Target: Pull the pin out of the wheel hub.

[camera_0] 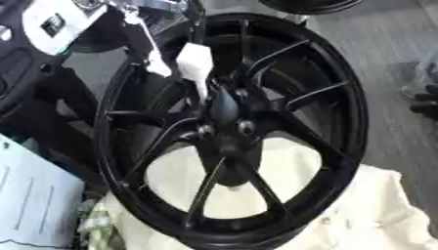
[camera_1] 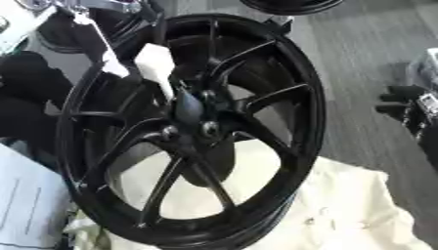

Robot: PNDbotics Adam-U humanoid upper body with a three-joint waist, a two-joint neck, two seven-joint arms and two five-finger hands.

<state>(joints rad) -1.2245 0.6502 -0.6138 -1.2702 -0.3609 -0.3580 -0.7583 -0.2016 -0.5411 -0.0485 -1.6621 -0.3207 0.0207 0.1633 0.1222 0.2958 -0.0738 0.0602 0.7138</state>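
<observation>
black wheel hub (camera_0: 224,110), white-tipped left hand (camera_0: 193,63) seemingly touching it.

Grey floor (camera_0: 385,39) ran across the upper right, streaked with faint lengthwise lines, evenly lit, no hard shadows. A cream-coloured cloth (camera_0: 376,215) lay crumpled over the lower right and spread under the middle of the scene. At the lower left, a pale blue-white sheet or board (camera_0: 34,195) stood at an angle, with thin ruled lines on it. My dark right hand was at the right edge above the floor, shape unclear. A second dark round rim (camera_1: 291,5) showed at the top edge. The upper left was dark and cluttered.
</observation>
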